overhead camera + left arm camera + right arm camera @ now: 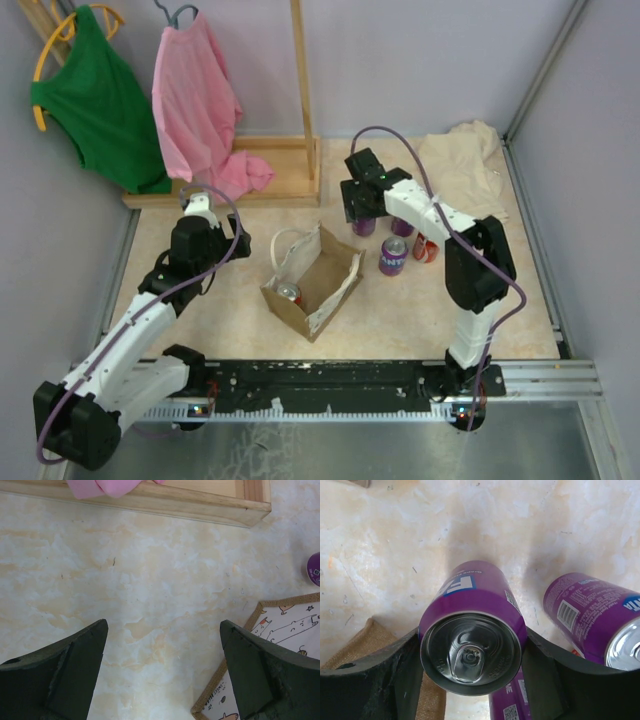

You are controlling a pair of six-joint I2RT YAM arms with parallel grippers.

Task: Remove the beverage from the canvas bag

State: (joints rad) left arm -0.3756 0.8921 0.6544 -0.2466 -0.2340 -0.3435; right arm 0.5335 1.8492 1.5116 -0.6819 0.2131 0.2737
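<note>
resting outside the canvas bag (318, 262): three cans (392, 256), on the tabletop (400, 320) just right of the bag.
right hand (472, 652): clenched on a fourth, purple can (472, 630), beyond the bag's right corner.
left to remove: one red can (289, 292), inside the bag by its left wall.
left hand (162, 630): released, empty, left of the bag.
</note>
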